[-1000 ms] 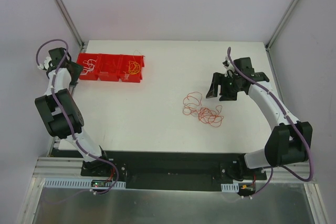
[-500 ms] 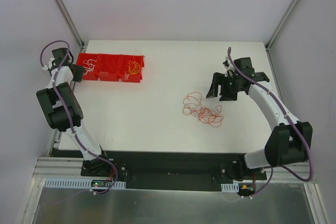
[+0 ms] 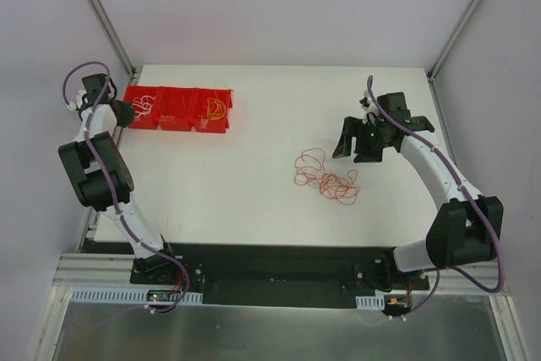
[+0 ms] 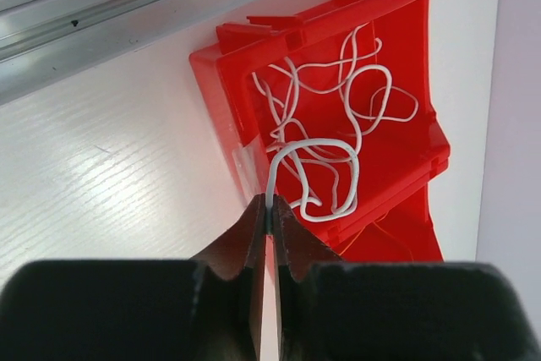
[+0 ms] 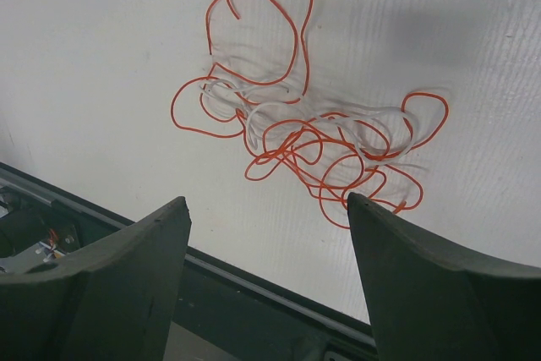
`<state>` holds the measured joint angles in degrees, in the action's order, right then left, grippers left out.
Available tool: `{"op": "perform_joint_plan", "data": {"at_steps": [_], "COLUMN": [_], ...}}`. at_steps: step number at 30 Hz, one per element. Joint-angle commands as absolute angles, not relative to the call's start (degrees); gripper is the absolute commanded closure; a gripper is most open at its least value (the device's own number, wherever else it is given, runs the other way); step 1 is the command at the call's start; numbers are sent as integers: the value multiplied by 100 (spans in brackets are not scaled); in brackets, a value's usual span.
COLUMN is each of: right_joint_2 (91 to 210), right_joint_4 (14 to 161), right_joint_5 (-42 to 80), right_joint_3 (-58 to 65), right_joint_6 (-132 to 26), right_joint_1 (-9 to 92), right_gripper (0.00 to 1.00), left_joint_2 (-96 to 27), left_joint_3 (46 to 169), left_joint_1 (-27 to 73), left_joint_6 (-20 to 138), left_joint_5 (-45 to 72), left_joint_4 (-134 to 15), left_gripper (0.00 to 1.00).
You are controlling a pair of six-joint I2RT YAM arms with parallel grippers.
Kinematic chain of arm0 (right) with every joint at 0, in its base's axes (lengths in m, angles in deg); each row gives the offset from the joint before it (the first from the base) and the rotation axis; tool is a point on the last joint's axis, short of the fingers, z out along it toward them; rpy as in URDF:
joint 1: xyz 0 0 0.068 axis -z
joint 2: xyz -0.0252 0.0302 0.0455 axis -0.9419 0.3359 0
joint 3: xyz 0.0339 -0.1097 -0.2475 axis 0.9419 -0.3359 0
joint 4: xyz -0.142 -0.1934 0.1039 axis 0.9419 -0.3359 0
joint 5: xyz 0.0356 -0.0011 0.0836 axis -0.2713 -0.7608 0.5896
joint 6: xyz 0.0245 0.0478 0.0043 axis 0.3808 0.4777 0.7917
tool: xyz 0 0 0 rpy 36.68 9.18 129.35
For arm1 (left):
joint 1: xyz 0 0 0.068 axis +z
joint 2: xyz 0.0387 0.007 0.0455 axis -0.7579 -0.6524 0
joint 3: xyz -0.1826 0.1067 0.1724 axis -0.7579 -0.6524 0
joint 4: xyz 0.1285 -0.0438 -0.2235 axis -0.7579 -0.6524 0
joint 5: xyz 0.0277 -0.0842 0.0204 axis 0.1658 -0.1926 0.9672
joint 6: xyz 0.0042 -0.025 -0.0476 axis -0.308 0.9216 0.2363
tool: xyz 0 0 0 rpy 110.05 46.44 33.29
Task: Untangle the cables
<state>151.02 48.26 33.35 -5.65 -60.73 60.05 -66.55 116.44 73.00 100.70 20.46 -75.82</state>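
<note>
A tangle of red-orange and white cables [image 3: 325, 177] lies on the white table, right of centre; it shows up close in the right wrist view as the tangle [image 5: 313, 145]. My right gripper [image 3: 355, 151] hovers just beyond it, jaws wide open with nothing between them [image 5: 266, 200]. At the far left, my left gripper [image 3: 118, 112] is at the end of the red bins [image 3: 177, 116]. Its jaws [image 4: 269, 209] are shut on a white cable [image 4: 313, 143] that loops into the nearest red bin [image 4: 215, 99].
The row of red bins holds white cables [image 3: 144, 106] in the left compartment and yellow-orange cables [image 3: 215, 109] in the right one. An aluminium frame rail [image 4: 127, 6] runs along the table's left edge next to the left gripper.
The left gripper has closed from partly open onto the white cable at the bin's end and has shifted slightly. The right arm and the tangle have not moved.
</note>
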Motion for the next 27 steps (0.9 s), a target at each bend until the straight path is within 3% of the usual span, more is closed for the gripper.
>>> {"op": "perform_joint_plan", "data": {"at_steps": [1, 10, 16, 18, 23, 27], "right_joint_2": [15029, 14951, 14722, 14626, 14414, 14318], "right_joint_4": [4709, 4621, 4516, 4524, 4481, 4489], "right_joint_5": [3393, 3332, 3341, 3350, 3367, 3586], "right_joint_3": [-305, -279, -331, -410, -682, -1033], "right_joint_6": [-6090, -6116, -6055, -6037, -5984, -5712], "right_joint_1": [6053, 6044, 6071, 6071, 6044, 5931], "right_gripper": [23, 23, 23, 23, 23, 25], "left_joint_2": [-6611, -7340, -7166, -6877, -5875, -4760], "left_joint_3": [12026, 12642, 13089, 13143, 12433, 11160], "left_joint_1": [7336, 7345, 7292, 7240, 7055, 6696], "left_joint_6": [10047, 10249, 9916, 9609, 9169, 8826], "left_joint_5": [1983, 1711, 1622, 1648, 1219, 1078], "left_joint_4": [-7547, -7626, -7818, -7959, -8135, -8162], "left_gripper": [99, 96, 64, 58, 53, 52]}}
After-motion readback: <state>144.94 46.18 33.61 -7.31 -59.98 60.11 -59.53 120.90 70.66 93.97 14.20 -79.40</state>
